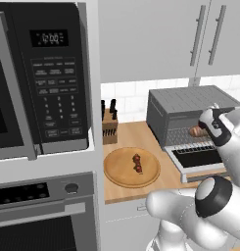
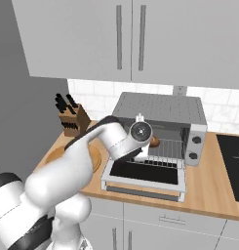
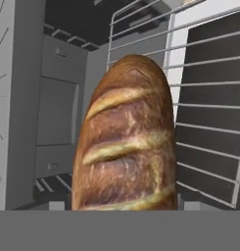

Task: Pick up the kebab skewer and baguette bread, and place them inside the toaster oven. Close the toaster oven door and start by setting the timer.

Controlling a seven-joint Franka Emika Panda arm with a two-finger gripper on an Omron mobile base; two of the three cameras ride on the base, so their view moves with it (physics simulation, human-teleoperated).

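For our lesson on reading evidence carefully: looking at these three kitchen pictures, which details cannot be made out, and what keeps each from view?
- Jaws: in both base views the arm's wrist covers them, so their state on the baguette bread cannot be told.
- Baguette's near end: cut off at the hand view's bottom.
- Toaster oven knob markings: too small in the right base view.
- Kebab skewer stick: too small in the left base view.
- Wooden board: mostly behind the arm in the right base view.

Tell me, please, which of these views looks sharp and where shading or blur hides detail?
Hand view: baguette bread crisp, toaster oven interior dim. Left base view: evenly lit, kebab skewer small and soft. Right base view: flat light, arm covers part of the oven opening.
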